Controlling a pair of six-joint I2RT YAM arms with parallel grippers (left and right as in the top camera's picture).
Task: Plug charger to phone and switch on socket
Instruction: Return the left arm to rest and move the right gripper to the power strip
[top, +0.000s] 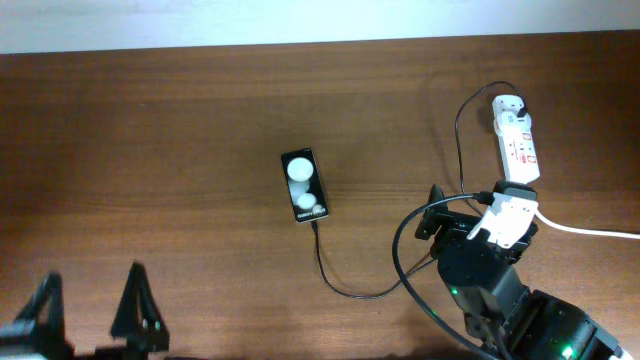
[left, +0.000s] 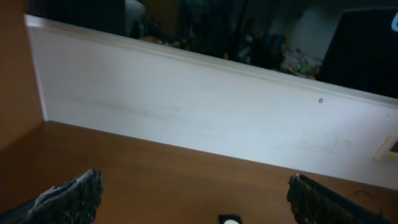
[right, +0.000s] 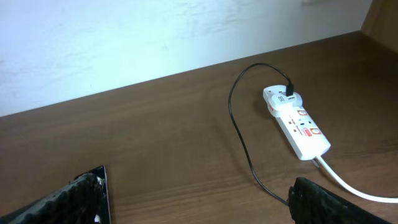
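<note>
The phone lies flat mid-table, black with two white round patches; its edge shows in the right wrist view and its top in the left wrist view. The charger cable runs from the phone's near end, where its tip seems to sit in the phone, and curves right to the socket. Its black plug sits at the socket's far end. My right gripper is open and empty between phone and socket. My left gripper is open and empty at the front left.
The socket's thick white cord leads off to the right edge, also in the right wrist view. A white wall borders the table's far side. The cable loops on the table left of the socket.
</note>
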